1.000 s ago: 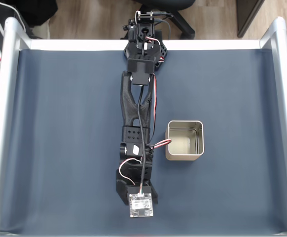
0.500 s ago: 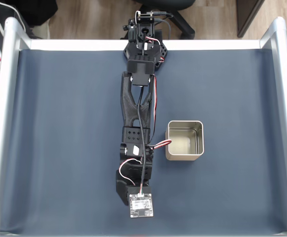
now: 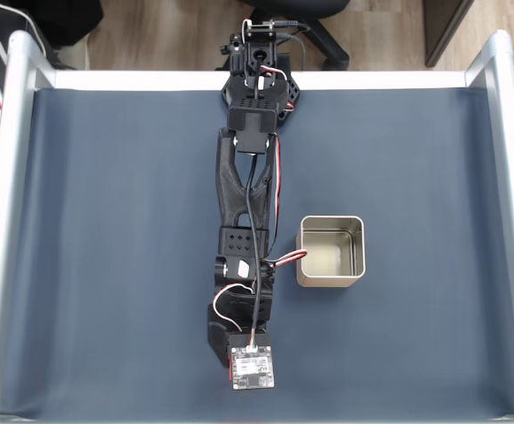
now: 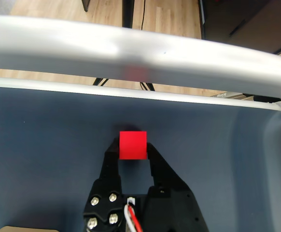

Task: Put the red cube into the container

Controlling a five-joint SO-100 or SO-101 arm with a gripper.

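The red cube [image 4: 133, 144] sits between the two black fingers of my gripper [image 4: 133, 149] in the wrist view, and both fingers press against its sides just above the dark blue mat. In the fixed view the arm [image 3: 244, 212] stretches from the back edge toward the front, and the wrist camera board [image 3: 253, 366] covers the gripper and the cube. The container [image 3: 331, 251], a square silvery tin with a pale bottom, stands open on the mat just right of the arm's wrist.
A silver metal rail [image 4: 140, 48] runs along the table edge close ahead of the gripper in the wrist view. Similar rails [image 3: 1, 238] frame the left and right sides of the mat [image 3: 107, 265]. A chair base [image 3: 319, 35] stands beyond the back edge.
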